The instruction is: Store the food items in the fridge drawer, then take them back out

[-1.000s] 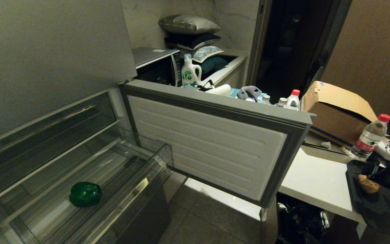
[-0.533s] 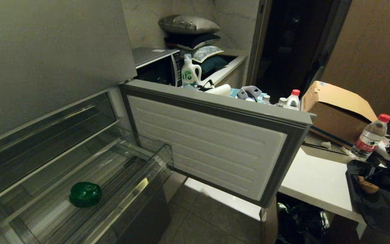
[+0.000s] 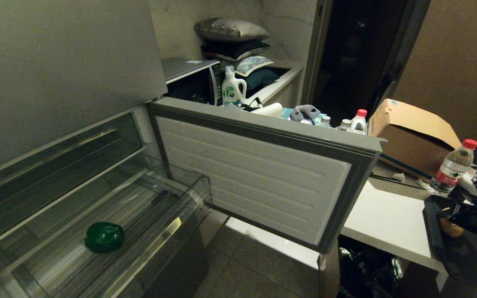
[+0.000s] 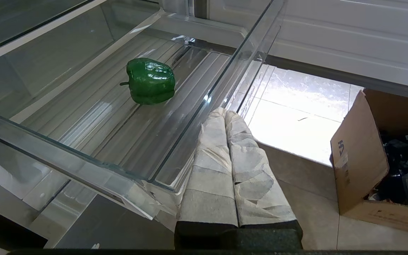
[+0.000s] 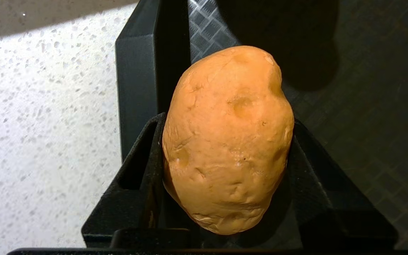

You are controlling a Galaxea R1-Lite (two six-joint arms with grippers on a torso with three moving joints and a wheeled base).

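While clamped by right end effector (image 5: 225, 156), potato (image 5: 227, 138).

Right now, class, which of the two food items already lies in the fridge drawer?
The green bell pepper: it lies alone on the ribbed floor of the clear fridge drawer. The potato sits between the right gripper fingers over the black tray.

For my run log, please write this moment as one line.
right hand: closed around tan potato over black tray | left hand: shut, parked beside clear plastic fridge drawer | glossy green bell pepper: in drawer
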